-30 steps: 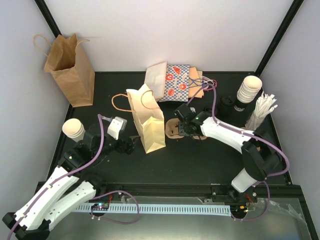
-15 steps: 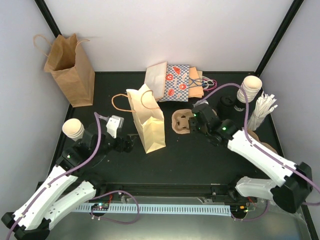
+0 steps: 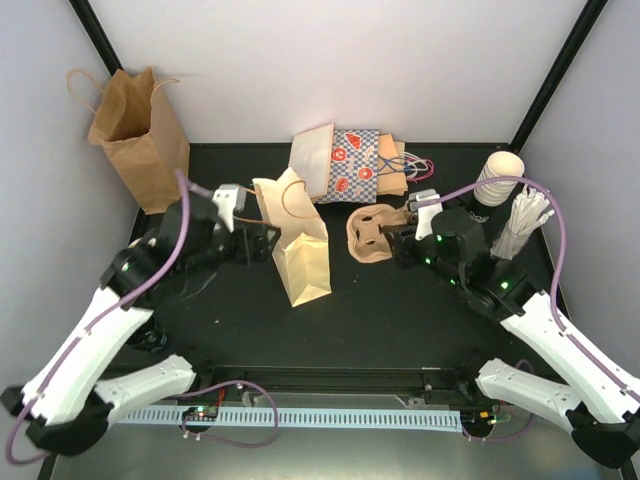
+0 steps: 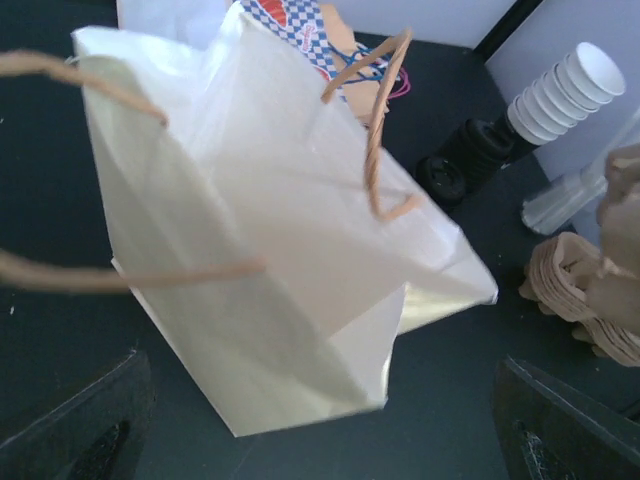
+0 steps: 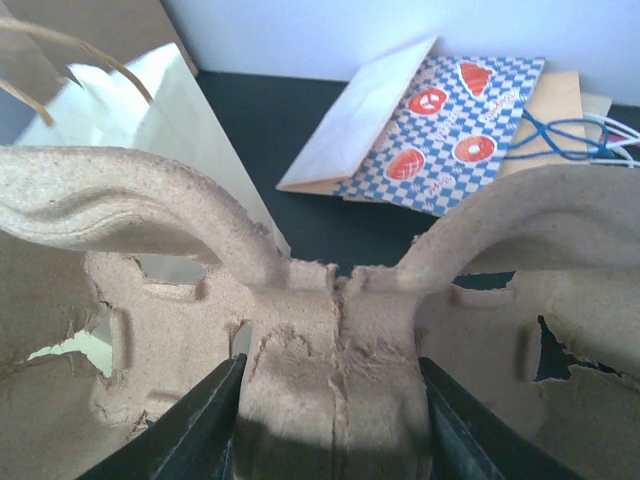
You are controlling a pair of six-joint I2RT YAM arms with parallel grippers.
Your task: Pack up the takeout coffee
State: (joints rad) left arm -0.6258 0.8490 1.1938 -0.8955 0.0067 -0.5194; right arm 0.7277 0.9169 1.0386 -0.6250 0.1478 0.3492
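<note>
The cups (image 3: 497,178) stand stacked at the far right, well apart from both grippers. They look light, thin-walled and easy to crush, so a soft pinch across the wall below the rolled rim should suit. The right gripper (image 5: 330,420) is clenched on a pulp carrier (image 3: 366,232). The left gripper (image 3: 258,242) is spread wide, just beside the cream bag (image 3: 300,255). No writing is legible
</note>
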